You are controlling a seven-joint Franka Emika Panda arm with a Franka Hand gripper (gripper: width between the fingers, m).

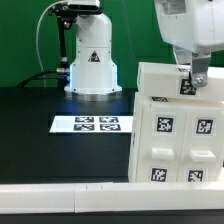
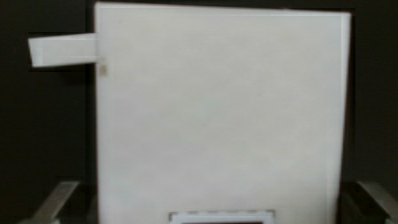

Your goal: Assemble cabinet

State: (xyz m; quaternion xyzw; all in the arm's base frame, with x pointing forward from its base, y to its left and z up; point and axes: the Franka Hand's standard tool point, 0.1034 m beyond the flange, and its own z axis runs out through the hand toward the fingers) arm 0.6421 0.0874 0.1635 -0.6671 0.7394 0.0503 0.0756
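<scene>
**Cabinet upright under the gripper at the table's near edge**

Nearest the exterior camera lies the long plain white rail [image 1: 60,200], running across the front of the black table [image 1: 40,110]. Just behind it, at the exterior view's right, stands the cabinet [image 1: 180,125]: a white box body with a panelled front turned toward the camera, its panels bearing black-and-white square tags. Its long axis runs roughly vertical, with a slight tilt visible in its left edge.

The arm's wrist [image 1: 190,30] comes down from above, and the gripper [image 1: 193,78] points straight down at the cabinet's top face, its grey fingers reaching the top edge. In the wrist view the cabinet [image 2: 217,110] fills the frame as a tall plain white face, with a small tab jutting from one side. The two fingers [image 2: 57,205] sit on either side of this face, spread wide; whether they press on it cannot be told.

The marker board [image 1: 88,124] lies flat mid-table, well apart from the cabinet.
</scene>
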